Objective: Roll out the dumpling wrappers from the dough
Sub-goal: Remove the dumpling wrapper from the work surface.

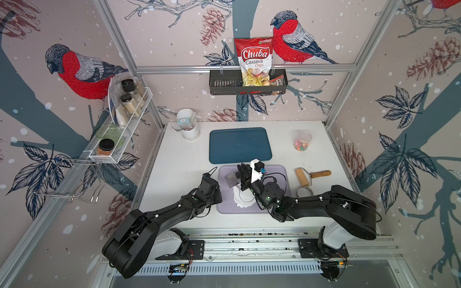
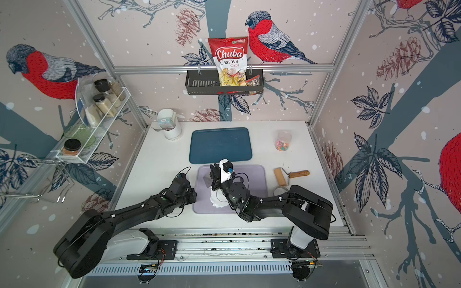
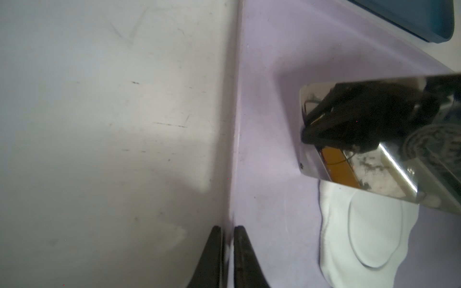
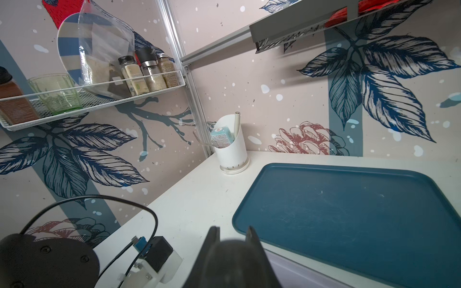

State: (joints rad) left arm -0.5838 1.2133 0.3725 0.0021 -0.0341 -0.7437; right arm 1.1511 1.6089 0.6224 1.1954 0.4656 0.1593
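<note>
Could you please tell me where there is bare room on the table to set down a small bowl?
The teal tray is bare. So is the table between the white holder and the lilac tray. Crowded: the lilac tray, with dough, the scraper, the left pincer and right pincer; beside it lie the roller and ring cutter.

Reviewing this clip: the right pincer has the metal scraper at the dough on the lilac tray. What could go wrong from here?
1. The metal scraper in the right pincer sits at the edge of the dough, right beside the cut round wrapper. A slightly off stroke might slice or wrinkle that round.
2. The left pincer nips only the rim of the lilac tray. A firm scrape could shift or tip the tray.
</note>
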